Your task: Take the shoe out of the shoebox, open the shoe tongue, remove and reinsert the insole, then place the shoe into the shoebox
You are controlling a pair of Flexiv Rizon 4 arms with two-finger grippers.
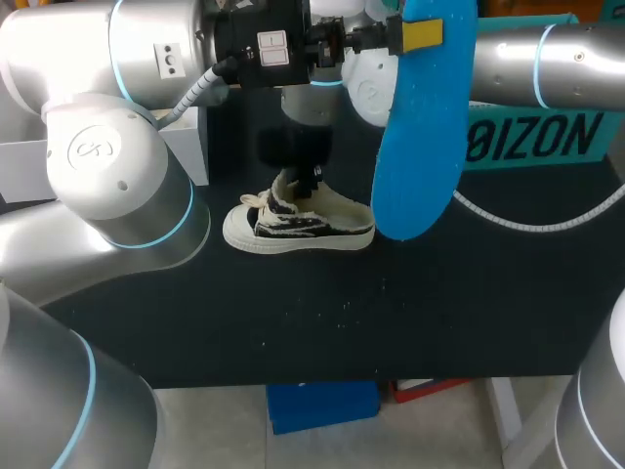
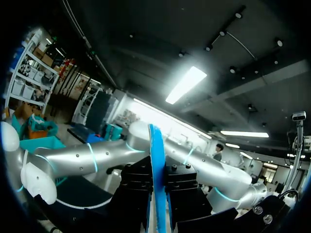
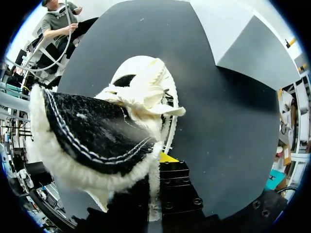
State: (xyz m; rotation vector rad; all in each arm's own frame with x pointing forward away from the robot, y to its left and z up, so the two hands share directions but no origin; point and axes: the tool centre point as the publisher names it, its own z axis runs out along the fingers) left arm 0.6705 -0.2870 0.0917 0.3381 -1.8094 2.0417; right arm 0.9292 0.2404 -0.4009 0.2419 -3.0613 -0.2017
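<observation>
Shoe (image 1: 298, 223) on table (image 1: 439, 313), right claw (image 1: 308, 176) clamped on it; left claw (image 1: 422, 35) clamps blue insole (image 1: 420, 137) aloft.

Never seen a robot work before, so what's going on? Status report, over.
Left gripper shut on blue insole, held up. Right gripper shut on shoe, upright on table. Nothing seen between insole and shoe.

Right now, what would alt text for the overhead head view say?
The left claw holds a blue insole up above the black table, while the right claw grips a black-and-white sneaker standing on it.
</observation>
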